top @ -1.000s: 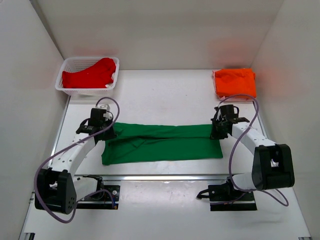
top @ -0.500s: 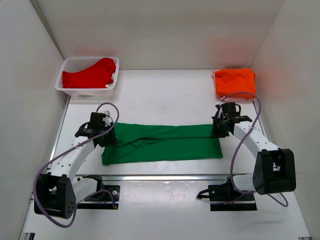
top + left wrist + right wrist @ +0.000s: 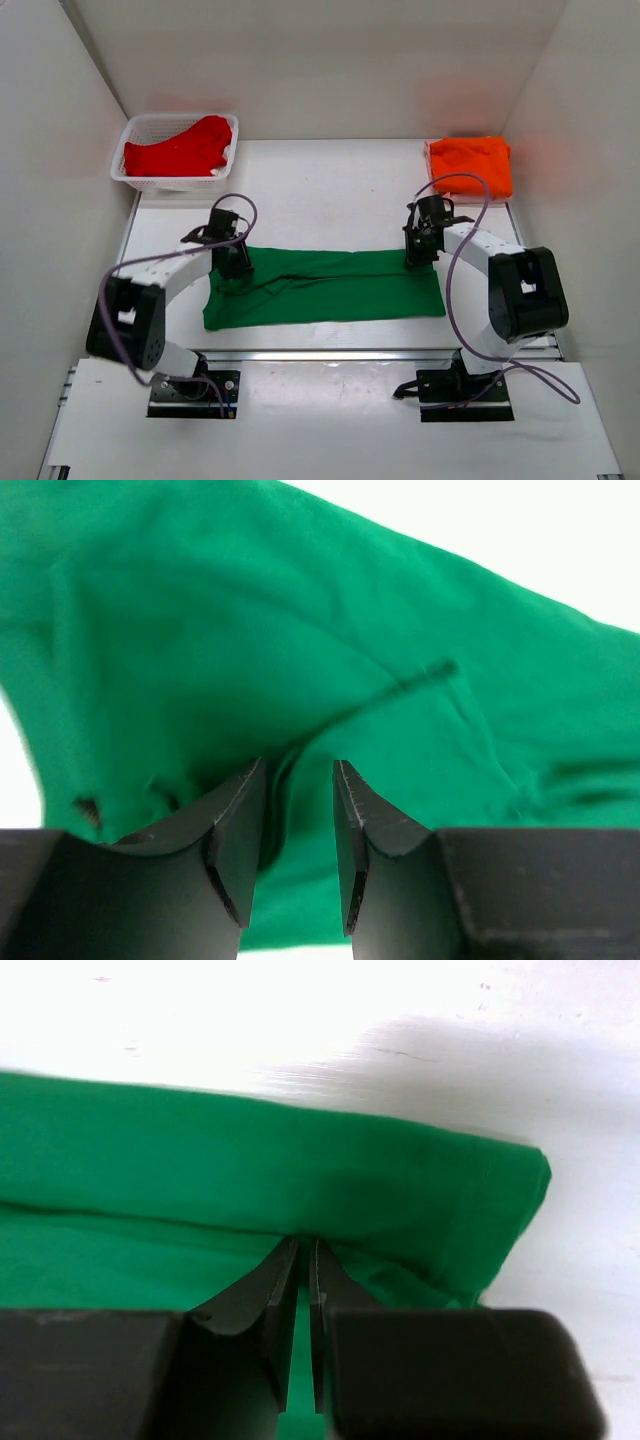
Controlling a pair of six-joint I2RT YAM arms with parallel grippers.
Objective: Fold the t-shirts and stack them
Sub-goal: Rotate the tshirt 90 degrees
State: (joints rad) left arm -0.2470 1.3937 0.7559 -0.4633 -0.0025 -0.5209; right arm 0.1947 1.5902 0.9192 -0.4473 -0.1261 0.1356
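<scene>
The white table (image 3: 330,200) carries everything. Across its middle lies the green t-shirt (image 3: 330,290), drawn out into a long flat band running left to right, with its far long edge doubled toward the near side. It reads as midway through a lengthwise fold.

At the far left corner stands the white mesh basket (image 3: 135,178), holding the red t-shirt (image 3: 180,150) in a loose heap, probably waiting its turn. The orange t-shirt (image 3: 470,165) sits at the far right corner as a neat folded square, apart from the work area, likely the start of the stack.

The left gripper (image 3: 236,268) sits on the far left corner of the green band. Its wrist view shows the fingers part open around a bunched ridge of green cloth, so it appears not to be grasping it yet. The right gripper (image 3: 412,258) is at the far right corner, clenched nearly flat on the thin doubled edge. Holding both ends would keep that edge straight and taut for the fold.
</scene>
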